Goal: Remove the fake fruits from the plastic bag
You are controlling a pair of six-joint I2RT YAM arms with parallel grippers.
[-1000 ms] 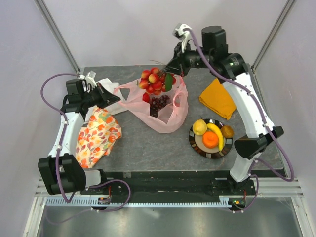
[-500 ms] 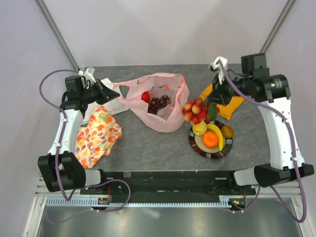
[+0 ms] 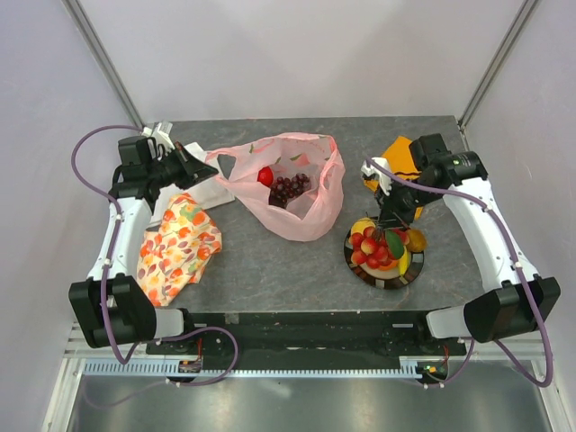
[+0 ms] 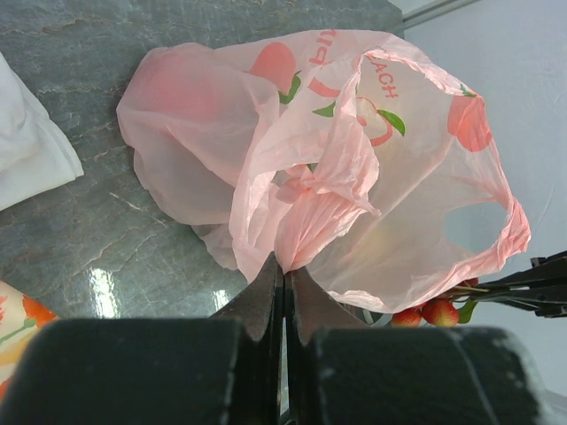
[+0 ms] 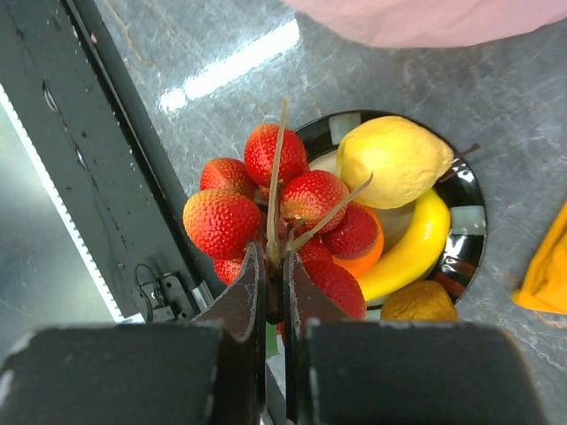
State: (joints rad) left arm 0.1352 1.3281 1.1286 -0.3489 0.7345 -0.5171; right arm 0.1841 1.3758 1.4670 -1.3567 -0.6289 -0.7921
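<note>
Berry cluster, clamped in the right tool, now hangs over the plate; left tool still pinches the bag.

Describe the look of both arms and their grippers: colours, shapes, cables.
Both the left arm and right arm have slim white links between bulky black joint housings. A mauve cable loops loosely along each. The left gripper and right gripper have matte black fingers tapering to thin tips.

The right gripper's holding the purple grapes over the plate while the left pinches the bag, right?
Wrong fruit: the right wrist view shows the right gripper holding the red berry cluster over the plate. The left gripper does pinch the bag.
</note>
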